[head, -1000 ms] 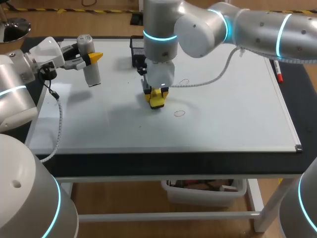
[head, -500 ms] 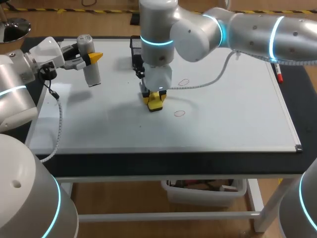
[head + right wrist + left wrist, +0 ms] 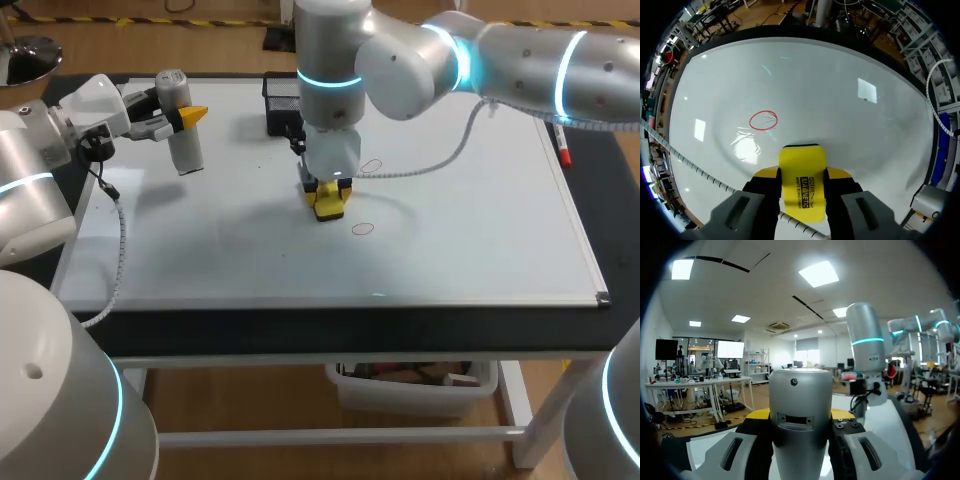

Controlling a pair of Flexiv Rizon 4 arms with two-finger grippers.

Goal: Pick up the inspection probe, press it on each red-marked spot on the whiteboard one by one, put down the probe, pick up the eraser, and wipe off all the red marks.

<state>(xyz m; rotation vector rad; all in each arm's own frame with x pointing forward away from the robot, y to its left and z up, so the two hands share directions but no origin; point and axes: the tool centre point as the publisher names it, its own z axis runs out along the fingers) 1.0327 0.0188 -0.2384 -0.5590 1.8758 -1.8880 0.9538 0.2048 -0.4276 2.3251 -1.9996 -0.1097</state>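
Observation:
The grey cylindrical probe (image 3: 183, 125) hangs above the whiteboard's (image 3: 470, 240) far left corner, with my left gripper (image 3: 186, 117) shut on it. In the left wrist view the probe (image 3: 800, 410) fills the space between the fingers of the left gripper (image 3: 800, 416). My right gripper (image 3: 328, 196), reaching in to the board's middle, is shut on the yellow eraser (image 3: 329, 203), low over the board. One red ring (image 3: 362, 228) lies just right of the eraser, another red ring (image 3: 372, 166) behind it. The eraser (image 3: 801, 187) points past a red ring (image 3: 763, 120) ahead and off to one side.
A black holder (image 3: 280, 100) stands at the board's far edge behind my right arm. A red marker (image 3: 563, 150) lies along the board's right edge. A white cable (image 3: 440, 150) trails from my right arm over the board.
My right gripper with the eraser slid a little left, then back right toward the red rings. The left arm and probe have not moved.

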